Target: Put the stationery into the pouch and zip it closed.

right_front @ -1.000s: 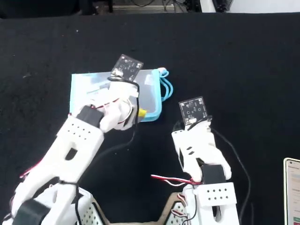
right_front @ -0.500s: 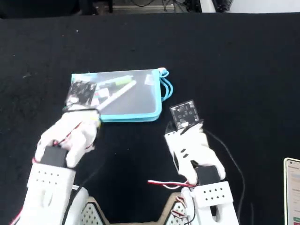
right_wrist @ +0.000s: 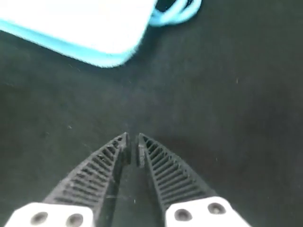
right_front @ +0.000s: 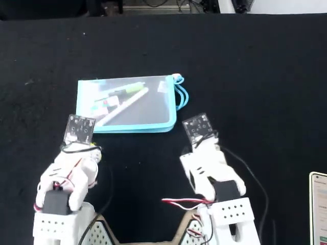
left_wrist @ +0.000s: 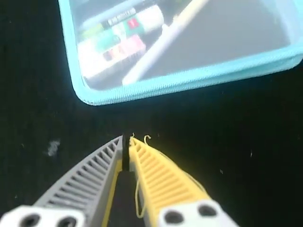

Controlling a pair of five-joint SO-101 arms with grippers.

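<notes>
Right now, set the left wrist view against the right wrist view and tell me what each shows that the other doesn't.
Left wrist view, not the right: the stationery behind the pouch's clear front, and the left gripper, its grey and yellow fingers shut. Right wrist view, not the left: the blue loop on the pouch and the black-fingered right gripper. Both: the turquoise-edged pouch on the black table.

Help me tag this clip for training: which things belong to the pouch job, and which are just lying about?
Job: teal pouch; stationery inside it; left gripper; right gripper.
Lying about: phone with its screen lit at the black table's right edge.
</notes>
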